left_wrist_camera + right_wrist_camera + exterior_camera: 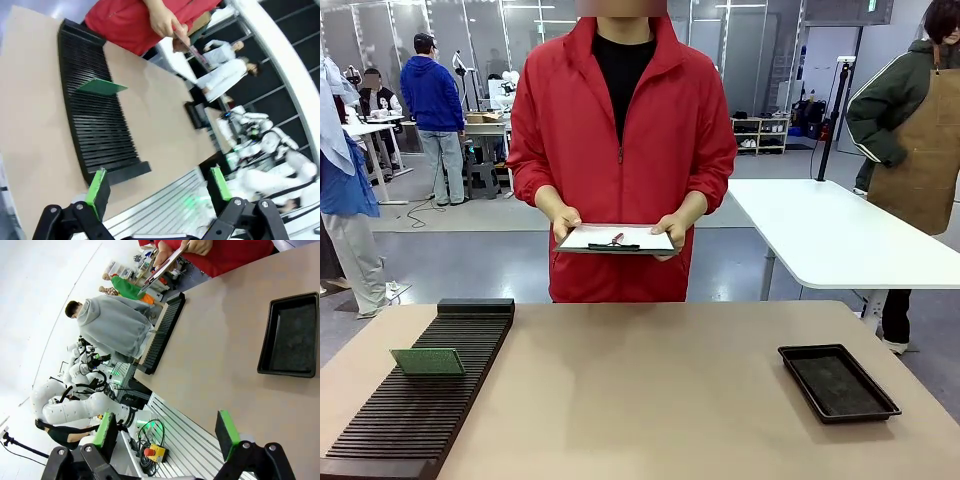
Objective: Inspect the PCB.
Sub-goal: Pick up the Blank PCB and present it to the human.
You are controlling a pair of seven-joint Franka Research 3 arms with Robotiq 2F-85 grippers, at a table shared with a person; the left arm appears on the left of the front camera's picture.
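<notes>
Looking across a broad tan table (pixel 650 400) toward a person (pixel 620 130) in a red zipped jacket over a black top, standing at the far edge. Running down the table's left side from far edge to near: a long black slotted rack (pixel 390 440). Lying near the right edge, well apart from the rack: a shallow black rectangular tray (pixel 838 385). Held level at waist height, beyond the table: a white clipboard (pixel 645 237), gripped by one hand (pixel 563 224) at the picture-left end and the other hand (pixel 672 228) at the picture-right end. Hanging off the table's near side by the rack's near end, seen from its own wrist: the left gripper (pixel 159 175), green-padded fingers spread wide apart. Hanging likewise off the near side, on the tray's side: the right gripper (pixel 165 420), fingers also spread wide. Propped on a long edge in the rack's slots, a little past the middle toward the far end: the PCB (pixel 428 361), thin, flat and rectangular, its pale grey-green speckled face turned toward the robot's side and framed by a darker green border; plain bright green from the left wrist. Well apart from both grippers. Resting across the clipboard's middle: a dark pen (pixel 613 243) with a touch of red.
</notes>
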